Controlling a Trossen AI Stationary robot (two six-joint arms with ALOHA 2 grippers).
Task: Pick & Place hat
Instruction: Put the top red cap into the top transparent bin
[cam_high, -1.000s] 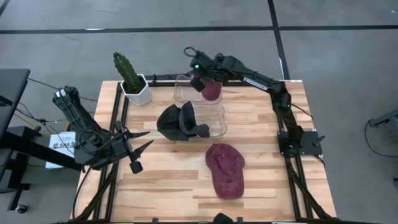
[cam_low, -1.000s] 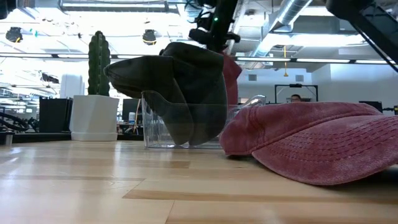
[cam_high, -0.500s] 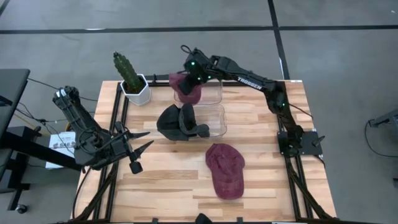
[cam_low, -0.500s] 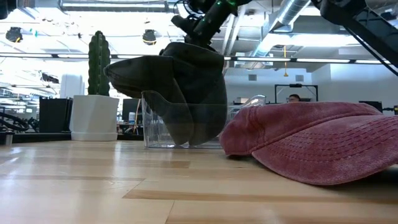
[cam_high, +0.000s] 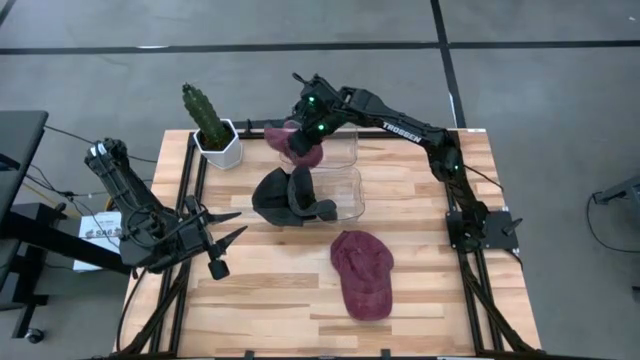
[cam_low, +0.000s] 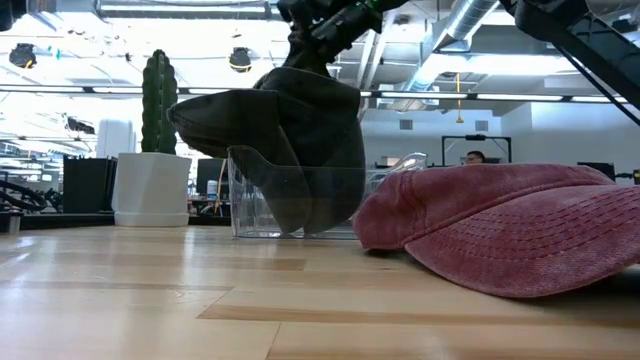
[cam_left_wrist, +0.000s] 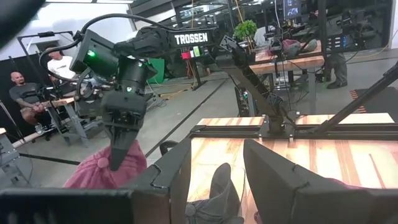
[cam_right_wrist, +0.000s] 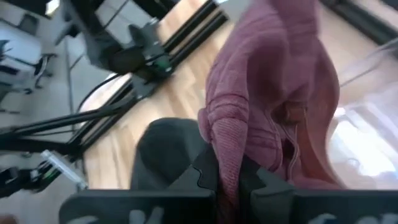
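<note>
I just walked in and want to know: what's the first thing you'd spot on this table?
The right gripper dangling a red hat over the clear bin at the table's far side. A black hat hangs on the bin's edge, and another red cap lies flat nearer the front.

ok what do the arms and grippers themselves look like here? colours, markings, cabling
Both arms are dark, near-black, jointed links. The right arm carries white TROSSEN lettering along one link, a green light glowing near its wrist, and a thin black cable looping over the wrist. The right gripper has two narrow dark fingers. The left gripper ends in long, pointed dark fingers, with black cabling along the left arm.
</note>
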